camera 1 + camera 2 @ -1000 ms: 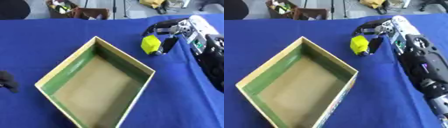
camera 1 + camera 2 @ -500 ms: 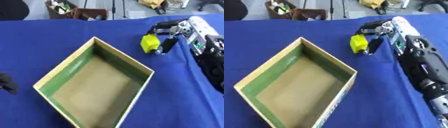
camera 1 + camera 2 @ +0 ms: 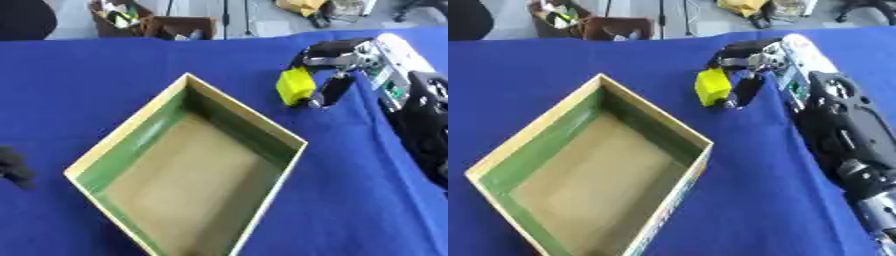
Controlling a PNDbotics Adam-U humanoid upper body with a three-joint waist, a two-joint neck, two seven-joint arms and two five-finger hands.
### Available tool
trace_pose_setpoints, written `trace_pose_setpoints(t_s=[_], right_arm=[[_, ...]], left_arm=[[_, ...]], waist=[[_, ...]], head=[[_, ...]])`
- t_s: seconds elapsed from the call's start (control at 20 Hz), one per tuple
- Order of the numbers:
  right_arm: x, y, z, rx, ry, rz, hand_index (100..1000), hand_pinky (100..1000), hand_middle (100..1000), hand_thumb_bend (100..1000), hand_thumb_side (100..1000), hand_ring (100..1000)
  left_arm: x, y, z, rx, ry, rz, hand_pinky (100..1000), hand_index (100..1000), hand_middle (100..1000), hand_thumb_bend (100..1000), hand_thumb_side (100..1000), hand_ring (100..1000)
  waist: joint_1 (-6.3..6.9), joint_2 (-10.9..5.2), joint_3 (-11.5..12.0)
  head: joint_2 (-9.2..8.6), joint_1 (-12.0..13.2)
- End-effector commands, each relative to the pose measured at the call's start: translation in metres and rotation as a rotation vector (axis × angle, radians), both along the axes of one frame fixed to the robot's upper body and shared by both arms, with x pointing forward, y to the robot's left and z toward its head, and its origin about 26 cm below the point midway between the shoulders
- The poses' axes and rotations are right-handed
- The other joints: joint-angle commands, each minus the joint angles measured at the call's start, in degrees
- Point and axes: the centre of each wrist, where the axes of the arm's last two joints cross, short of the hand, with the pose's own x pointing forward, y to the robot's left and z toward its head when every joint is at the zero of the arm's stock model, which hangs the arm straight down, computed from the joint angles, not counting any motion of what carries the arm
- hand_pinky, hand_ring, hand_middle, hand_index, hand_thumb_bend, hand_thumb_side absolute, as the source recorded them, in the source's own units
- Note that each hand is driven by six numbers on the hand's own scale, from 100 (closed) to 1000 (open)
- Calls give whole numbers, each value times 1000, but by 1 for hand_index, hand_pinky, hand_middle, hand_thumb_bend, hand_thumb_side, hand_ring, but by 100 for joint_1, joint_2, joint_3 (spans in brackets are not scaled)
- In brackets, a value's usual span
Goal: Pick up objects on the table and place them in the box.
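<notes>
A yellow block (image 3: pixel 296 87) hangs pinched between the fingers and thumb of my right hand (image 3: pixel 337 62), just above the blue table and to the right of the box's far corner. The box (image 3: pixel 188 165) is an open cardboard tray with green inner walls and a bare brown floor, turned like a diamond in the middle of the table. Nothing lies inside it. My left hand (image 3: pixel 15 165) shows only as a dark shape at the left edge, too little to read its fingers.
The blue tablecloth (image 3: pixel 350 200) covers the whole work surface. Beyond its far edge stand brown boxes of clutter (image 3: pixel 149 22) and stand legs on a grey floor. My right forearm (image 3: pixel 842 130) fills the table's right side.
My right hand with the yellow block has shifted slightly left, toward the box's far corner. The box looks unmoved; the view has shifted a little.
</notes>
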Motion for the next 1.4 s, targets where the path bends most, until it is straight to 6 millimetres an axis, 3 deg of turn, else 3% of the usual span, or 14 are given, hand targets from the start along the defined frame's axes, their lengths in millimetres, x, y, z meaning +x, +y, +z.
trace_pose_setpoints(t_s=[0.05,0.1,0.3,0.55,0.8,1.1,1.4], right_arm=[[-5,-3,15,24,-51,10,193,559,146,100,100,551],[-5,-3,14,39,-48,9,174,534,105,100,100,514],[-5,-2,15,122,-70,-13,121,472,100,100,100,418],[-9,2,22,204,-87,-11,111,452,100,100,100,397],[-25,14,46,254,-173,26,108,446,100,100,100,390],[-59,42,77,334,-307,88,109,436,100,100,100,367],[-94,99,76,313,-355,237,113,441,100,100,109,363]], left_arm=[[-2,-1,5,6,-19,-4,405,718,558,100,803,504],[-3,-1,5,5,-19,-3,405,718,558,100,799,504],[-3,0,5,1,-14,-2,406,719,558,100,794,504],[-3,2,4,-5,-7,1,408,719,558,100,792,505],[-4,4,2,-13,4,6,410,719,557,100,788,506],[-5,7,1,-23,15,9,414,719,557,100,782,507],[-4,8,3,-35,13,-2,417,719,557,100,775,508]], waist=[[-4,-207,4],[-6,-221,3],[-19,-287,-14],[-32,-395,-28],[-51,-566,-90],[-79,-785,-127],[-92,-965,-64]], head=[[8,-3],[16,-3],[49,5],[100,14],[211,77],[358,142],[513,113]])
